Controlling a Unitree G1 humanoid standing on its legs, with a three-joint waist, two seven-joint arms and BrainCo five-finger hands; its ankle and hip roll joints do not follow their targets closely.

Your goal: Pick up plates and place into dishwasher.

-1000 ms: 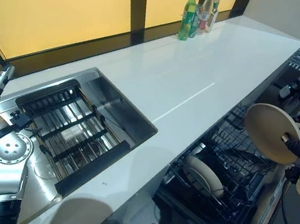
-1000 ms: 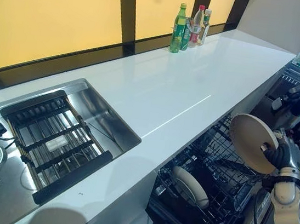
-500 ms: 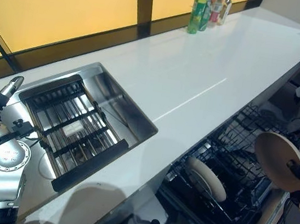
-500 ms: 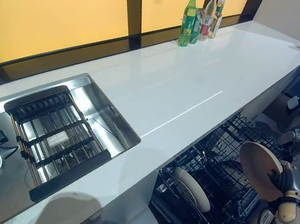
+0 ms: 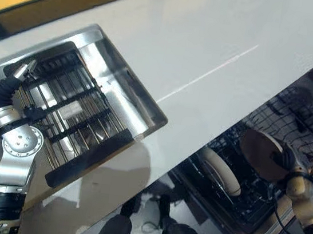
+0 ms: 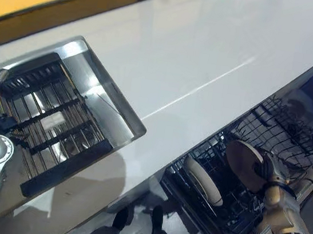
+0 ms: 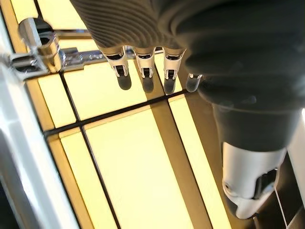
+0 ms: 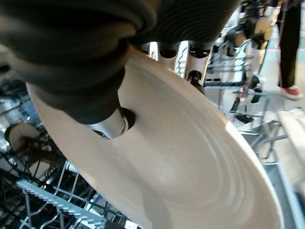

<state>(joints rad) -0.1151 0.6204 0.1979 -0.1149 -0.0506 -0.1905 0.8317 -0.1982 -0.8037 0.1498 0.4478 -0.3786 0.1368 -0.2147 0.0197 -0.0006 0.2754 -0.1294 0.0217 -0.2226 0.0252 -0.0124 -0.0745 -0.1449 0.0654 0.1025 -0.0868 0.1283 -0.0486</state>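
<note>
Fingers of right hand curling over plate rim, thumb pressing into its face — pinching plate edge-on, held upright. Holding it over dishwasher rack, just beside second plate already standing in the tines. Rack pulled out below front edge of white bench.

Left hand idling by sink, fingers hanging straight and relaxed, gripping nothing; faucet visible beyond them in left wrist view. Slatted drying rack sitting in sink, no plates visible on it.

Handling, judging from surface: plate looking glazed, stiff, moderately heavy, probably ceramic — slippery and chip-prone against wire tines. Rim pinch giving little contact area, so risking rotation or slip if tilted further. Best keeping hold at rim with thumb on the face, lowering edge-first into a free slot next to the standing plate, avoiding a clash between the two. Releasing only once bottom edge seated between tines.

Person's legs and shoes showing in right wrist view beyond the rack, well apart from the work.
</note>
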